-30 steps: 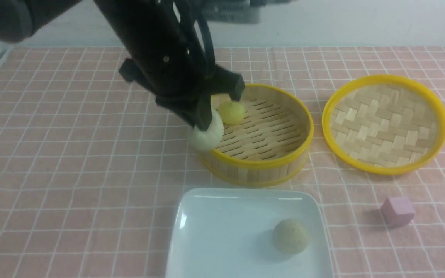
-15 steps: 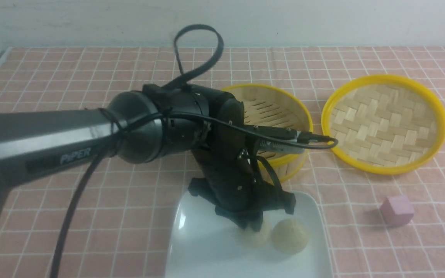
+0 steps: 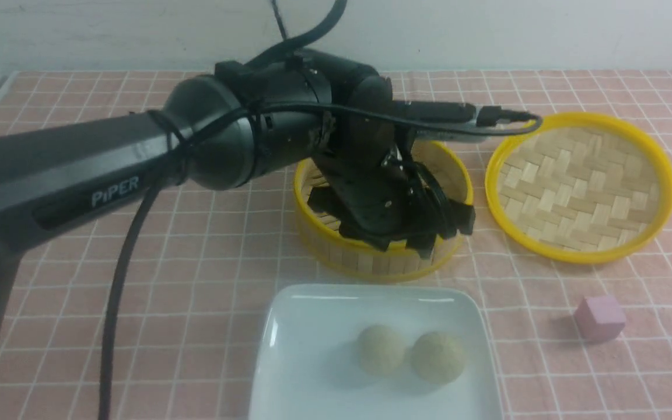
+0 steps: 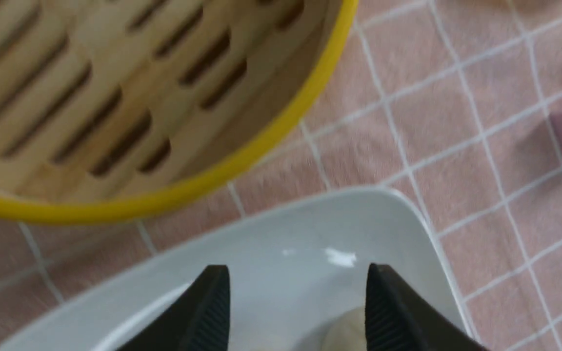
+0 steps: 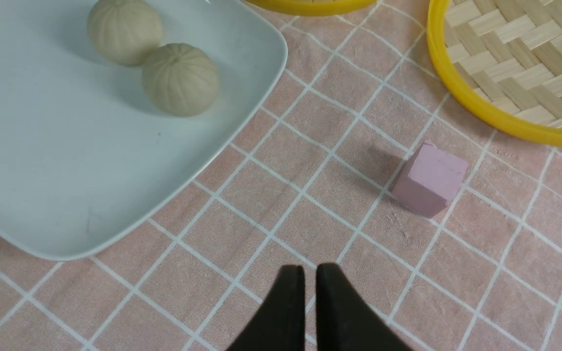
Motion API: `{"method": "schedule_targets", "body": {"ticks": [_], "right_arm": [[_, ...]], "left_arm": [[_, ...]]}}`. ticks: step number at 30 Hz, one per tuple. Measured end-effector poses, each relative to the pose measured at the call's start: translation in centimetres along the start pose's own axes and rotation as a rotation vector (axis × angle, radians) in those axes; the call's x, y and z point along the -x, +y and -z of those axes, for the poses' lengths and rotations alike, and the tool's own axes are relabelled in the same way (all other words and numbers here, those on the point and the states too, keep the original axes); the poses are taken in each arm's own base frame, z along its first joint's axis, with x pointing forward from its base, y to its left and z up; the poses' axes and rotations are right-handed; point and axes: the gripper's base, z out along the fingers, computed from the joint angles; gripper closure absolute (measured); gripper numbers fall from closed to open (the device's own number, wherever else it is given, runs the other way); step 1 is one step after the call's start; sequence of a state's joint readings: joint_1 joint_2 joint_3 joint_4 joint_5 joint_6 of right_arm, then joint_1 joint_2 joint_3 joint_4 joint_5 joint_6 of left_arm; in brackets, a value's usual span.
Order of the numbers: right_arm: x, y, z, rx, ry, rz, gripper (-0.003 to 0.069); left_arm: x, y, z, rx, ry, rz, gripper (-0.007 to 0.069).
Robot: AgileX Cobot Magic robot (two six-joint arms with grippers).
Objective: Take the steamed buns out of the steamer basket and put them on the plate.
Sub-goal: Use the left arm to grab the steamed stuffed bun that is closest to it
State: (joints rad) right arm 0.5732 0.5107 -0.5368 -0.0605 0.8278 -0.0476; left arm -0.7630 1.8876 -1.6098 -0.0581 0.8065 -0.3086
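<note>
Two pale beige buns (image 3: 380, 349) (image 3: 438, 357) sit side by side on the white square plate (image 3: 312, 315). They also show in the right wrist view (image 5: 125, 30) (image 5: 180, 79) on the plate (image 5: 66, 170). My left gripper (image 3: 412, 242) is open and empty, hovering over the near rim of the steamer basket (image 3: 359, 262). In the left wrist view the gripper (image 4: 296, 270) hangs above the plate's far edge (image 4: 261, 243), with the basket rim (image 4: 164, 200) beyond. The arm hides the yellow bun. My right gripper (image 5: 310, 273) is shut and empty above the cloth.
The shallow woven lid (image 3: 581, 186) lies right of the basket. A small pink cube (image 3: 599, 318) sits on the checked cloth right of the plate, seen too in the right wrist view (image 5: 430, 179). My left arm spans the table's left half.
My left gripper carried a beige bun from the basket to the plate, let it go beside the first bun, then rose back toward the basket, open.
</note>
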Motion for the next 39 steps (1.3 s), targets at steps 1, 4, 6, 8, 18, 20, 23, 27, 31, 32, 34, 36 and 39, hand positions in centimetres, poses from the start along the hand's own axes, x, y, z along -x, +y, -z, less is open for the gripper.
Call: {"method": "schedule_targets", "body": {"ticks": [1, 4, 6, 8, 18, 20, 23, 27, 31, 32, 34, 36, 39], "right_arm": [[0.0, 0.0, 0.0, 0.0, 0.0, 0.0, 0.0595], [0.0, 0.0, 0.0, 0.0, 0.0, 0.0, 0.0594], [0.0, 0.0, 0.0, 0.0, 0.0, 0.0, 0.0594], [0.0, 0.0, 0.0, 0.0, 0.0, 0.0, 0.0594], [0.0, 0.0, 0.0, -0.001, 0.0, 0.0, 0.058], [0.0, 0.0, 0.0, -0.001, -0.002, 0.0, 0.0578], [0.1, 0.0, 0.0, -0.001, -0.01, 0.0, 0.0574], [0.2, 0.0, 0.0, -0.004, -0.027, 0.002, 0.057], [0.3, 0.0, 0.0, -0.003, -0.028, 0.002, 0.0568], [0.3, 0.0, 0.0, -0.003, -0.028, 0.002, 0.0568], [0.3, 0.0, 0.0, -0.003, -0.028, 0.002, 0.0566], [0.3, 0.0, 0.0, -0.003, -0.028, 0.002, 0.0564], [0.3, 0.0, 0.0, -0.004, -0.028, 0.002, 0.056]], "left_arm": [[0.3, -0.1, 0.2, 0.003, -0.013, -0.004, 0.0229], [1.4, 0.0, 1.1, 0.029, -0.075, 0.021, 0.0228], [1.8, 0.1, 1.3, 0.052, -0.112, 0.05, 0.0228], [2.3, 0.6, 1.4, 0.092, -0.158, 0.071, 0.0228], [5.4, 7.6, -0.5, 0.116, -0.337, 0.324, 0.0227], [5.5, 9.1, -1.1, 0.12, -0.323, 0.354, 0.0225], [5.4, 10.6, -2.0, 0.108, -0.293, 0.373, 0.0224], [5.3, 10.5, -2.8, 0.076, -0.276, 0.371, 0.0224], [5.4, 10.5, -3.8, 0.056, -0.277, 0.382, 0.0224], [5.5, 10.6, -4.2, 0.055, -0.279, 0.381, 0.0224], [5.8, 10.6, -4.6, 0.052, -0.282, 0.38, 0.0224], [6.2, 10.6, -5.2, 0.051, -0.285, 0.377, 0.0224], [7.0, 10.7, -6.0, 0.051, -0.291, 0.369, 0.0224]]}}
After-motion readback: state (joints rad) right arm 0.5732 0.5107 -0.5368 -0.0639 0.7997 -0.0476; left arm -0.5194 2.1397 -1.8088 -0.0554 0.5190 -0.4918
